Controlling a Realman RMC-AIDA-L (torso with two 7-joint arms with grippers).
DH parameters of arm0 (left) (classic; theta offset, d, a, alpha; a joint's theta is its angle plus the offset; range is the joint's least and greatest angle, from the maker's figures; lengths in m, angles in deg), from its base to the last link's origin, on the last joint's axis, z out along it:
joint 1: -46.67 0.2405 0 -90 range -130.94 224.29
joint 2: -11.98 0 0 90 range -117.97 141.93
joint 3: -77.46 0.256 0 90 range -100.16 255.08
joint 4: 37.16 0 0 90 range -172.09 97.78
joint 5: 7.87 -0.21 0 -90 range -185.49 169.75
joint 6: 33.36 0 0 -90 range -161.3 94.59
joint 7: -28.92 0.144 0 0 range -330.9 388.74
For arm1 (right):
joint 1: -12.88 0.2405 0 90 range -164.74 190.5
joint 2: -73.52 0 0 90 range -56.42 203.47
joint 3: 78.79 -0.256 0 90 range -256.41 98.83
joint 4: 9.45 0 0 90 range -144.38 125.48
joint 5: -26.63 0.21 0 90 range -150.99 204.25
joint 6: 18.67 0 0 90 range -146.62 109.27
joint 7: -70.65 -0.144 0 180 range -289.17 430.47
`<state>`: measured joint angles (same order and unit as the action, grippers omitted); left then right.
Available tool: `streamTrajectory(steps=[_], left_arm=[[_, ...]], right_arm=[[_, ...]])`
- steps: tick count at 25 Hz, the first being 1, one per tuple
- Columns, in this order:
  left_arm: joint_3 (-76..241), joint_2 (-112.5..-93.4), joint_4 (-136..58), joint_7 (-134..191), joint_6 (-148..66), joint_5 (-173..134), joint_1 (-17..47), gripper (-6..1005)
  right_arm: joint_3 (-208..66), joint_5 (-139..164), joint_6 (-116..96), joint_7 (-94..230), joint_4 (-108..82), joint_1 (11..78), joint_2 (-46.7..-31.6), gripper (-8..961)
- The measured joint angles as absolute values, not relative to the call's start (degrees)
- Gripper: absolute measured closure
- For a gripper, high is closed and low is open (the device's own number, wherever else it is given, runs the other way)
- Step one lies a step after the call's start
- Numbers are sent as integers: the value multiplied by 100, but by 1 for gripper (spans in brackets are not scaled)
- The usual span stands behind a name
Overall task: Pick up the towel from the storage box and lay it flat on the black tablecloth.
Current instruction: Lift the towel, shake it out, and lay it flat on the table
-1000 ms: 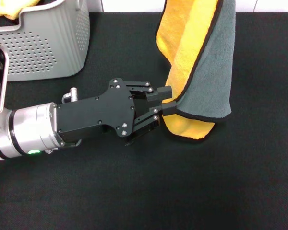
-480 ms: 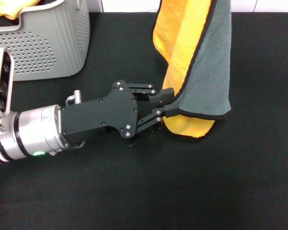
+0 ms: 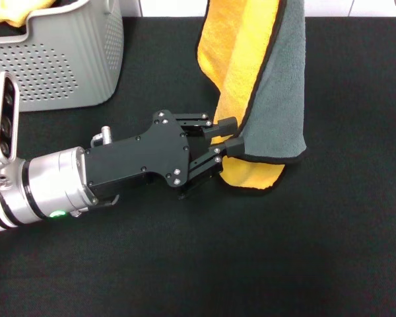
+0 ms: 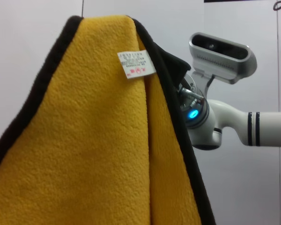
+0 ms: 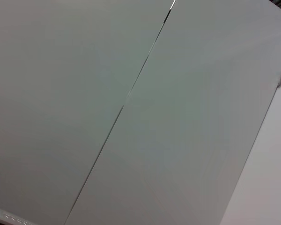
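Note:
The towel hangs in the air over the black tablecloth, folded lengthwise, yellow-orange face on the left and grey on the right. Its top runs out of the head view. In the left wrist view the towel fills the near field, and its top corner hangs from my right gripper, a black shape mostly hidden behind the cloth. My left gripper reaches in low from the left. It is open, with the towel's black-edged lower side between its fingertips. The storage box stands at the back left.
A bunched yellow cloth lies in the box. The right arm's white wrist with its camera shows behind the towel. The right wrist view shows only pale wall panels. Bare black cloth spreads in front and to the right.
The hanging towel has swung left, bringing its lower edge deeper between the left gripper's fingers. The left gripper has stayed almost in place.

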<state>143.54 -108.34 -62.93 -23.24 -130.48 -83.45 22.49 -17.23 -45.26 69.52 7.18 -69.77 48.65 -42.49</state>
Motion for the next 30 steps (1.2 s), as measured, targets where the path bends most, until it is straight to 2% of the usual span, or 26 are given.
streamTrajectory(steps=[13, 18, 30], left_arm=[[14372, -10812, -6021, -2365, -13023, -8297, 2053, 826], [14388, -10820, -5982, -2342, -12953, -8296, 2021, 952], [14346, -10799, -5988, -2547, -12950, -8118, 2045, 977]], right_arm=[[-1726, -4517, 6947, 726, -6956, 4865, -4249, 952], [-1726, -4469, 6948, 728, -6956, 4865, -4249, 953], [-1719, -4425, 6947, 728, -6748, 4746, -4249, 952]])
